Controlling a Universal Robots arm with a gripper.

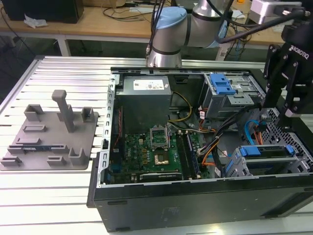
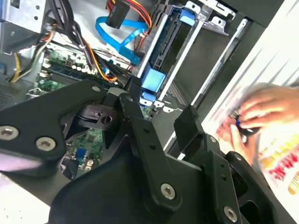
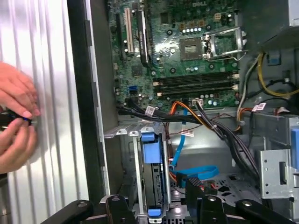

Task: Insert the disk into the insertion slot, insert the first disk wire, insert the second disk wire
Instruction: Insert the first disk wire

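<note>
Exterior view: fingers [image 1: 272, 88] hang spread and empty over the insertion slot [image 1: 238, 164], where the disk [image 1: 266, 152] sits. First wrist view: loose blue cable [image 3: 201, 171] beside it could snag a descent; a person's hand [image 3: 16, 126] works close by on the bench [image 3: 51, 70].

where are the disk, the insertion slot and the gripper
the disk [image 1: 266, 152], exterior view, on its blue frame's upper edge
the insertion slot [image 1: 236, 165], exterior view, on its grey end wall
the gripper [image 1: 280, 108], exterior view, midway between its fingertips
</note>
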